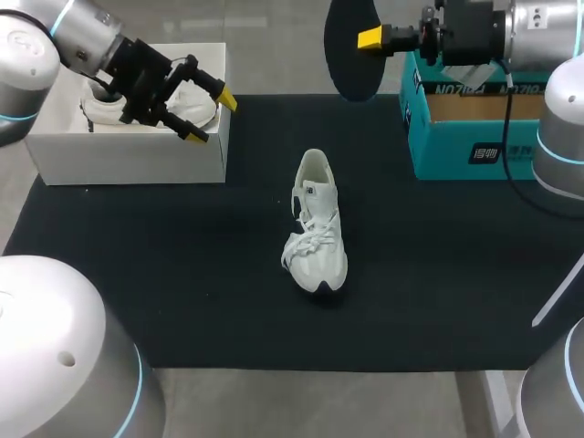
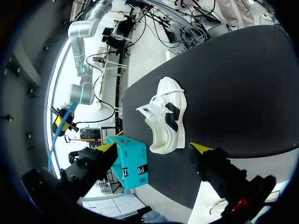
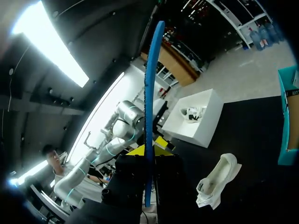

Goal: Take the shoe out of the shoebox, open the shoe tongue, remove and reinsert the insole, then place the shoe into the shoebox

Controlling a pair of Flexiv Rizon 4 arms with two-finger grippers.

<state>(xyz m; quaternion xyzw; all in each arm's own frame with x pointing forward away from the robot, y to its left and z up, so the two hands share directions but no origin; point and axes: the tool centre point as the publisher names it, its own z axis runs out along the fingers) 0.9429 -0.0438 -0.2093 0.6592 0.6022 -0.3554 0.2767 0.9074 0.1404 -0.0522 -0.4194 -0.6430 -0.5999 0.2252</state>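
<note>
A white shoe [image 1: 317,228] lies on the black mat [image 1: 182,283] in the middle of the table, its laces loose and its opening facing the far side. My right gripper [image 1: 368,39] hovers high over the far side, shut on a dark insole [image 1: 354,50] that hangs flat-on in the head view. The right wrist view shows that insole [image 3: 149,102] edge-on, blue, standing up between the yellow tips of my right gripper [image 3: 148,150]. My left gripper [image 1: 208,114] hangs open over the right front corner of the white shoebox [image 1: 128,160]. From the left wrist view the shoe [image 2: 167,116] lies ahead of my left gripper [image 2: 154,147].
Another white shoe [image 1: 114,105] rests inside the white shoebox. A teal cardboard box [image 1: 461,137] stands open at the far right, under my right arm; the left wrist view shows this teal box [image 2: 131,161] beside one finger.
</note>
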